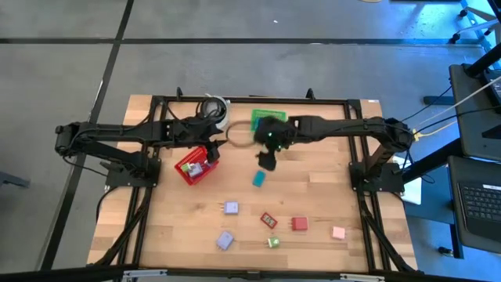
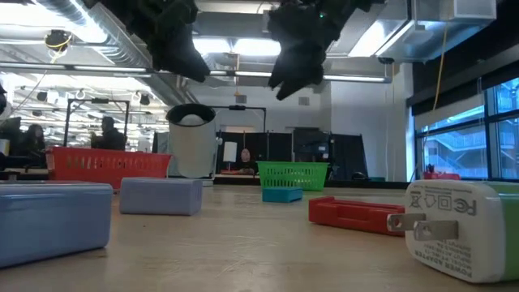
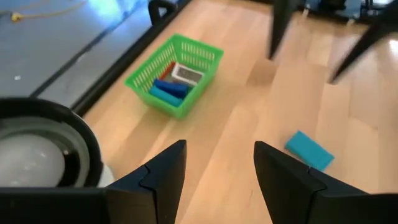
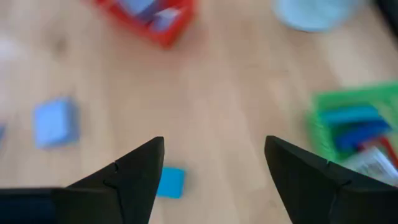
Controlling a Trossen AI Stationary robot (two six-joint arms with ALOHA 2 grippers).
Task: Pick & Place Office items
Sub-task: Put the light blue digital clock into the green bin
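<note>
Right gripper (image 1: 267, 160) hung spread and empty above the teal block (image 1: 259, 179), which lay mid-table near the green basket (image 1: 261, 117). Reach step, seemingly; next: descend, straddle it squarely. Left gripper (image 1: 210, 150), fingers apart, waited over the red basket (image 1: 186, 171).

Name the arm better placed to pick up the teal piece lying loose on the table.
Right. The right gripper hangs open just beside the teal piece, which shows between its jaws in its wrist view. The left gripper, also open, hangs over the red basket, farther off.
</note>
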